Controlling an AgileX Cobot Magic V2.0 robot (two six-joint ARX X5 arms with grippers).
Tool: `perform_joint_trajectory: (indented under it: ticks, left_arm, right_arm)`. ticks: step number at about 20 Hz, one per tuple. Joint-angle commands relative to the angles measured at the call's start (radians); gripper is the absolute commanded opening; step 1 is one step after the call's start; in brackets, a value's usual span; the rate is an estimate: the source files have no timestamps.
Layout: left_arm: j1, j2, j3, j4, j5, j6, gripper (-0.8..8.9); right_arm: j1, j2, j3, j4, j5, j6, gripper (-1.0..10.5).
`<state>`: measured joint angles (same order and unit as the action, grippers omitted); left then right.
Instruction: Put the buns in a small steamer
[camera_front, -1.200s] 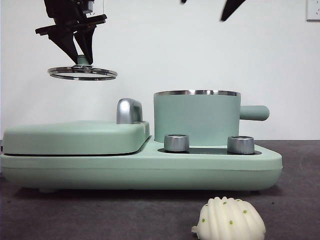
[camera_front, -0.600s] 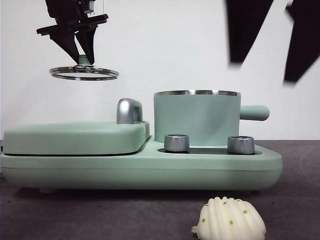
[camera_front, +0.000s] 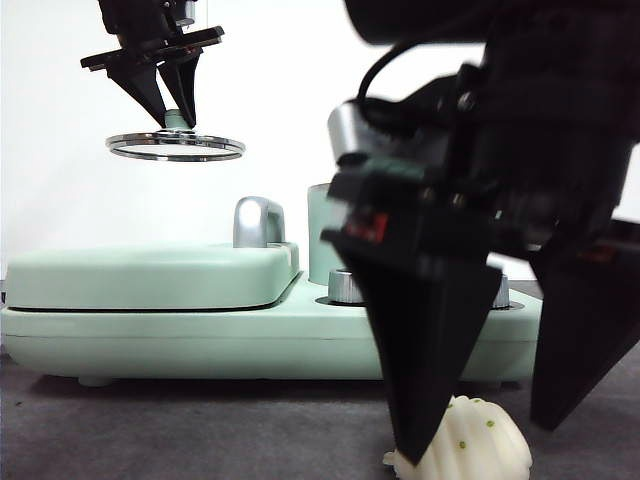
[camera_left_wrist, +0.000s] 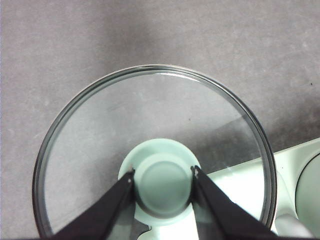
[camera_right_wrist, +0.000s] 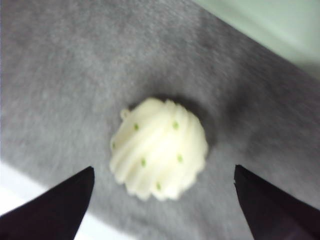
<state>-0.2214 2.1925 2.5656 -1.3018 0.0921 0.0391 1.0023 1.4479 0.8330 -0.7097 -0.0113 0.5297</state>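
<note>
left end effector: raised, jaws clamped | right end effector: low, jaws spread wide

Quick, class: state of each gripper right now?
Left gripper: shut on the lid knob, held aloft.
Right gripper: open, jaws either side of the ridged bun.

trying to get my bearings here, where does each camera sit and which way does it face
Front view: low at table height, looking level across at the steamer; both grippers show.
Left wrist view: on the left arm, looking down on the lid held by the left gripper.
Right wrist view: on the right arm, looking down at the ridged bun between the right gripper's open jaws.
Front and right wrist views share the bun.
</note>
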Motion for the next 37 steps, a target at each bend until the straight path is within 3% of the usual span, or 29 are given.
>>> perform_joint_trajectory:
  ticks: [1, 5, 9, 14, 18, 23, 27, 37]
  left_arm:
    - [-0.008, -0.01, 0.044, 0.017, 0.005, -0.003, 0.56]
    - [-0.008, -0.01, 0.044, 0.016, 0.005, -0.003, 0.56]
    - [-0.008, -0.01, 0.044, 0.016, 0.005, -0.003, 0.56]
    - [-0.008, -0.01, 0.044, 0.016, 0.006, -0.003, 0.56]
    - [-0.008, -0.01, 0.044, 0.016, 0.006, -0.003, 0.56]
    - [-0.008, -0.01, 0.044, 0.016, 0.005, -0.003, 0.56]
    - [-0.008, -0.01, 0.044, 0.016, 0.005, -0.003, 0.56]
    - [-0.008, -0.01, 0.044, 0.016, 0.006, -0.006, 0.56]
  right_arm:
    - [0.011, 0.041, 0.007, 0.017, 0.001, 0.012, 3.5]
    - [0.011, 0.057, 0.007, 0.034, 0.001, 0.011, 1.8]
    - [0.007, 0.053, 0.026, 0.016, -0.016, 0.01, 1.6]
    - [-0.041, 0.046, 0.284, -0.299, -0.026, -0.026, 1.6]
    - [-0.159, 0.048, 0.556, -0.483, -0.022, -0.15, 1.6]
    - [-0.353, 0.137, 0.843, -0.561, -0.022, -0.284, 1.6]
    - [-0.446, 0.294, 1.031, -0.578, -0.023, -0.362, 1.6]
    - [-0.483, 0.532, 1.094, -0.554, -0.013, -0.438, 1.6]
